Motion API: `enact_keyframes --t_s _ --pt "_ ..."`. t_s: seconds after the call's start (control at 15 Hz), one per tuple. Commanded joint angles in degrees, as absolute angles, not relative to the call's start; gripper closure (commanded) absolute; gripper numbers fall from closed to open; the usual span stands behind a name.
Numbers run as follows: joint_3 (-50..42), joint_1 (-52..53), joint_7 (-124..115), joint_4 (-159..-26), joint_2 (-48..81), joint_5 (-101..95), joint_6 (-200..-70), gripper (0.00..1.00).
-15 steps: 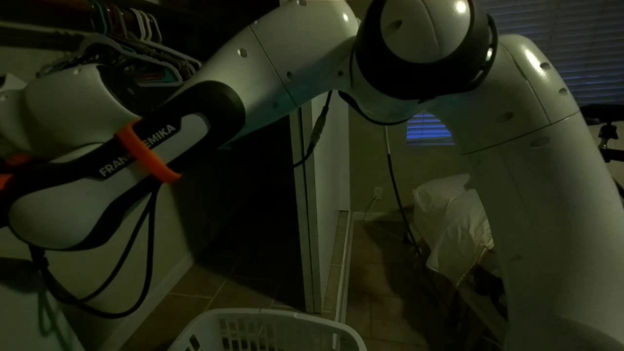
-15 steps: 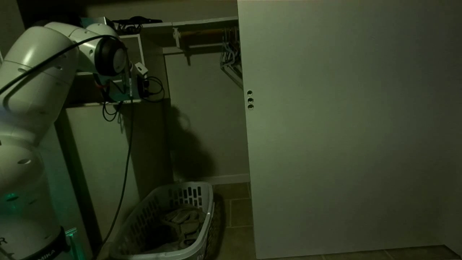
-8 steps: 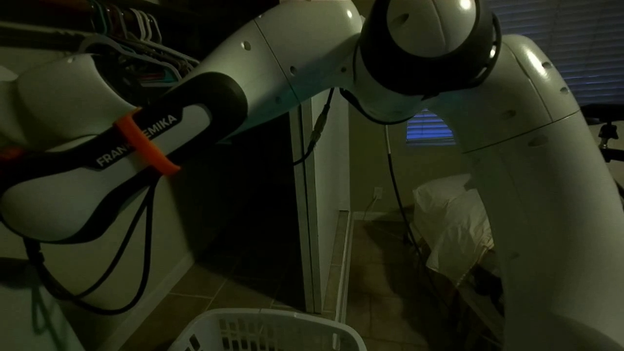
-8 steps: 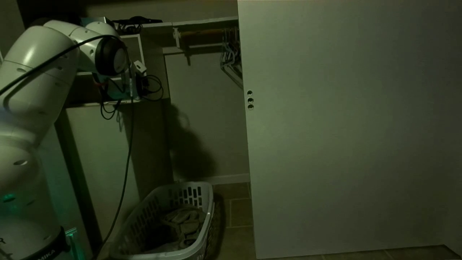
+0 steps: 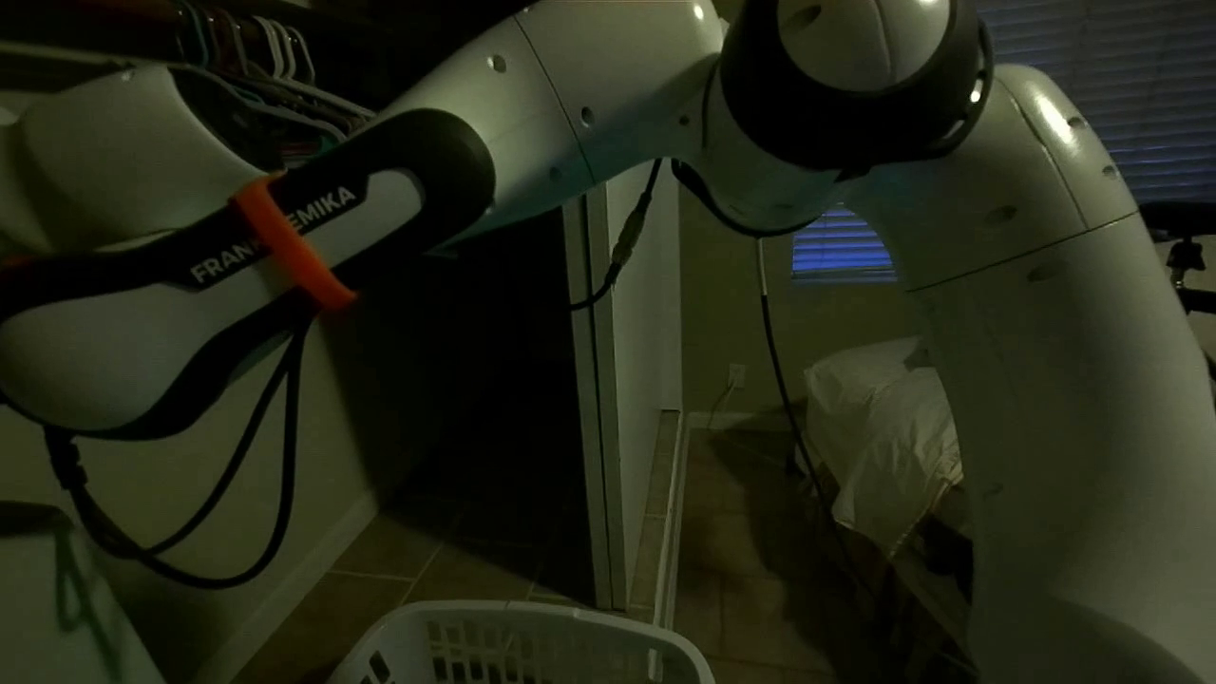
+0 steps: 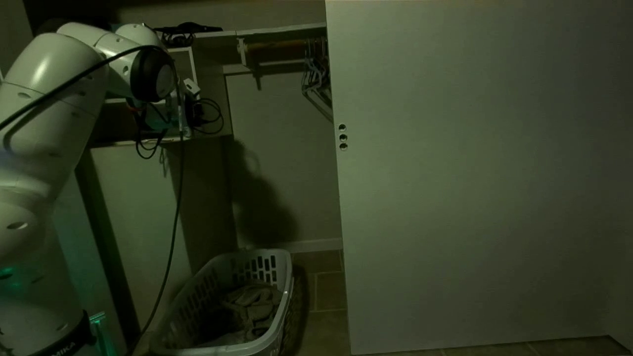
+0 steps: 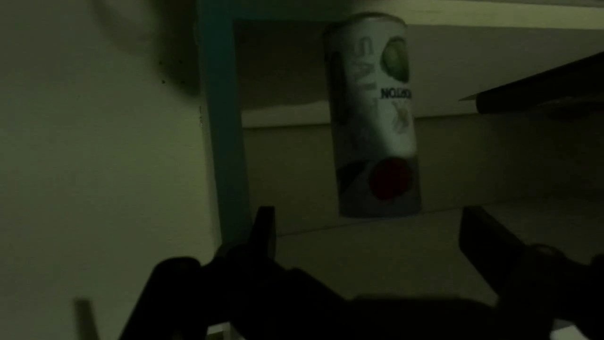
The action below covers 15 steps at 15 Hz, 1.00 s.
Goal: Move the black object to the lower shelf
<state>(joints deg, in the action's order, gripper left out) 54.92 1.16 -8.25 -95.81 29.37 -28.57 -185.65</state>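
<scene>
In the wrist view my gripper has its dark fingers wide apart, with nothing between them. Beyond the fingertips a white salt can stands clear of them, against a shelf unit's pale board. From the right edge juts a long dark thing with a pointed tip; I cannot tell whether it is the black object. In an exterior view the arm reaches into the shelf unit above the lower shelf. There the fingers are hidden; the arm's end is cut off in the other exterior picture.
A dark item lies on the top shelf. A white laundry basket with clothes stands below. Hangers hang beside a sliding door. Cables loop under the arm, and a teal upright lies close to one finger.
The arm has risen in both exterior views, its hanging cables lifting with it. Basket, door and the dark item on top have stayed put.
</scene>
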Motion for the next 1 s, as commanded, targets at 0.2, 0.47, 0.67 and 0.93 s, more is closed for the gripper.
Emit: enact_keyframes --t_s 0.2,0.47,0.67,0.93 --pt "65.07 -7.48 -6.5 -97.2 26.77 -27.93 -176.42 0.0" --pt "72.48 -13.04 -4.63 -97.39 26.79 -27.22 -168.3 0.0" --pt "77.0 -17.12 -3.45 -97.57 26.28 -27.34 -163.76 0.0" --pt "82.86 -22.48 -1.88 -98.58 26.13 -27.54 -158.38 0.0"
